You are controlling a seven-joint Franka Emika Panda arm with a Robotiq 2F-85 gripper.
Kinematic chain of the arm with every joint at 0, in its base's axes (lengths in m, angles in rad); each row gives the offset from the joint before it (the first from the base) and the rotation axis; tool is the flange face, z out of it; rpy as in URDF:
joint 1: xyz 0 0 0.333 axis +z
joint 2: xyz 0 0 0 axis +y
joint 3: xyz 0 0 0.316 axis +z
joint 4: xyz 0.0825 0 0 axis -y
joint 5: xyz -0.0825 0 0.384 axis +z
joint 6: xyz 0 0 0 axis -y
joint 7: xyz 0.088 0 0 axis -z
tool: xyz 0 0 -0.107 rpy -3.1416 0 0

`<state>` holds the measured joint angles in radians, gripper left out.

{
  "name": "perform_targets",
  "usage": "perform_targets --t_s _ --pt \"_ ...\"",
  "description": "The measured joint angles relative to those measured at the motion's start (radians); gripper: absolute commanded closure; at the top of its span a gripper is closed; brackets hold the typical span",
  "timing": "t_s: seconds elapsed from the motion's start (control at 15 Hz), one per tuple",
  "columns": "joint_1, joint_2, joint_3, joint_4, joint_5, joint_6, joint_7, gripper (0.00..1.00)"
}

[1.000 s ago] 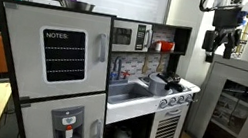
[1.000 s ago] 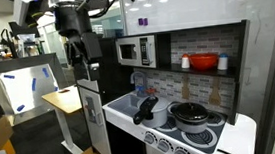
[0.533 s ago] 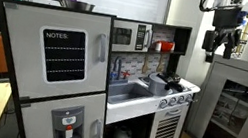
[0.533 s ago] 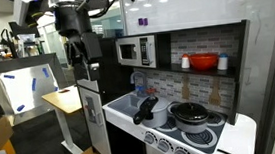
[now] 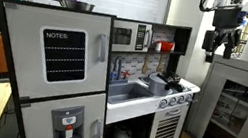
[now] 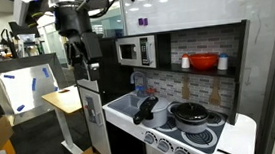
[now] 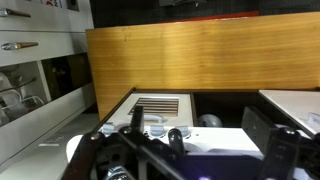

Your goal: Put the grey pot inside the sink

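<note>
Setting: toy kitchen (image 5: pixel 112 77), white worktop (image 6: pixel 232 129).
Grey pot (image 6: pixel 191 113): seen on the stove, beside the sink (image 6: pixel 125 108).
Gripper (image 5: pixel 220 42): held high, opened wide, empty.

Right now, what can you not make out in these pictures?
- sink: basin partly hidden by a dark object in an exterior view.
</note>
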<state>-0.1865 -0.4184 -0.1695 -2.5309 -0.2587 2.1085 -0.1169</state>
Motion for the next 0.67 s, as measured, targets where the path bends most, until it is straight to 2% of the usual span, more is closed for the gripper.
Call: perform_targets --t_s 0.33,0.67 --pt "0.004 0.003 0.001 0.000 0.002 0.006 0.000 0.00" --pt "0.051 0.077 0.017 0.027 0.022 0.089 0.010 0.00"
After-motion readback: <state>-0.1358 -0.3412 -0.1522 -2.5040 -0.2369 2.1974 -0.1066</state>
